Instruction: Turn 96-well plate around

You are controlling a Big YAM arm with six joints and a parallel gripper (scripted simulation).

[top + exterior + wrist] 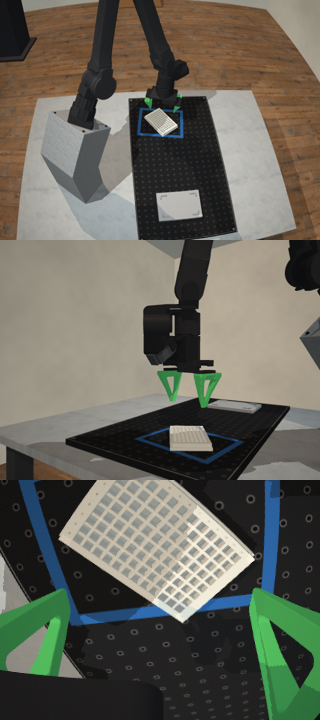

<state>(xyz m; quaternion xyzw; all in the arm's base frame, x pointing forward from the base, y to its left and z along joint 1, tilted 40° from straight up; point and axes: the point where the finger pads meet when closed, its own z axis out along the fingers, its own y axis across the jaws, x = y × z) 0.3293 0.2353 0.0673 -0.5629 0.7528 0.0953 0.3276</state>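
The white 96-well plate (161,121) lies flat on the black deck inside the blue taped outline B1, turned askew to the outline's sides. It also shows in the exterior view (190,438) and in the wrist view (155,540). My gripper (162,104) (188,401) with green fingers is open and empty. It hangs well above the plate, over the far edge of the outline. The plate nest N1 (179,205) is a light grey pad with corner locators at the near end of the deck, and it holds nothing.
The arm's grey base block (72,144) stands left of the deck (180,167). The deck lies on a pale table top. A dark stand (14,28) is on the wooden floor at the far left.
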